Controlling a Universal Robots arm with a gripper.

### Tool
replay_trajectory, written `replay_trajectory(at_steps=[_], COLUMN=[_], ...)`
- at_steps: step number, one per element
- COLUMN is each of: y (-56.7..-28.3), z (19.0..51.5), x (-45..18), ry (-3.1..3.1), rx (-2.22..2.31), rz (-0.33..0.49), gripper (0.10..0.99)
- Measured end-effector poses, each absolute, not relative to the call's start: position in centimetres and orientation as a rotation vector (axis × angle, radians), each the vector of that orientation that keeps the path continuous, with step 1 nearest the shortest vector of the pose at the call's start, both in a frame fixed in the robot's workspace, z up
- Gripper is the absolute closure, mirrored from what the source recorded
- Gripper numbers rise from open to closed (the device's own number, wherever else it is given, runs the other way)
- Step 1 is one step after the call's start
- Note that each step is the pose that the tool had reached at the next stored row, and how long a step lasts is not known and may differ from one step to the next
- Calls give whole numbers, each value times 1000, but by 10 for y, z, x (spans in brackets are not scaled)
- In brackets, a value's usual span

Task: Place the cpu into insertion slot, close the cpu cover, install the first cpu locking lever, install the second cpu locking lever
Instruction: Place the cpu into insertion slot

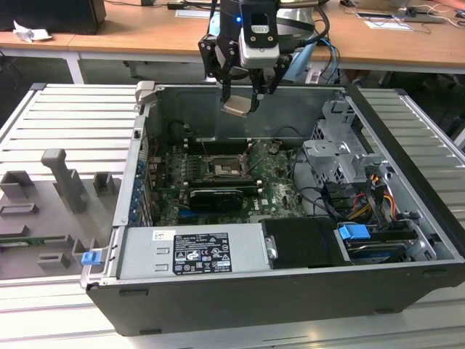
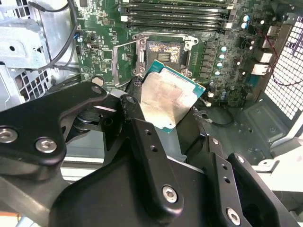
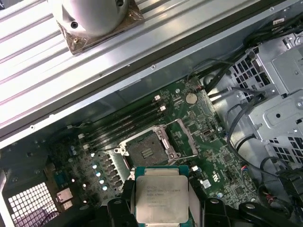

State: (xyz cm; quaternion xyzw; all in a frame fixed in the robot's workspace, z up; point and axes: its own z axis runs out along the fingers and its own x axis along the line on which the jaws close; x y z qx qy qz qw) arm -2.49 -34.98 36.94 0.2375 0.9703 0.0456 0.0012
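- Grip: the gripper [image 1: 240,100] is clenched on the cpu [image 1: 238,107], pinching it by two opposite edges, with its pale face showing in both wrist views.
- Position: the cpu hangs high over the open computer case [image 1: 182,109], near its far wall and well apart from the insertion slot [image 1: 221,169] on the green board below.
- Slot: it lies bare with its dark centre exposed, and the cpu cover [image 2: 140,56] is swung open just beside it.
- Risk, tilt: in the second wrist view the chip sits at an angle to the slot. Going in skewed or turned the wrong way would probably damage the contacts.
- Risk, slip: the hold is on thin edges only, so a jolt could drop the chip onto the board.
- Surroundings: memory slots [image 2: 175,19] run just beside the slot, a long black card [image 1: 214,198] lies near it, and cables [image 1: 320,200] and a drive cage [image 1: 334,156] crowd the exterior view's right.
- Obstruction: the raised cover stands closest and could catch a finger.
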Motion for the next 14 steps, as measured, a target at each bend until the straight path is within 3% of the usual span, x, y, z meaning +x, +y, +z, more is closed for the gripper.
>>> replay_trajectory(at_steps=[14], y=[-350], z=[369], x=[-25], ry=[3010], rx=[866], rz=[143], gripper=[545])
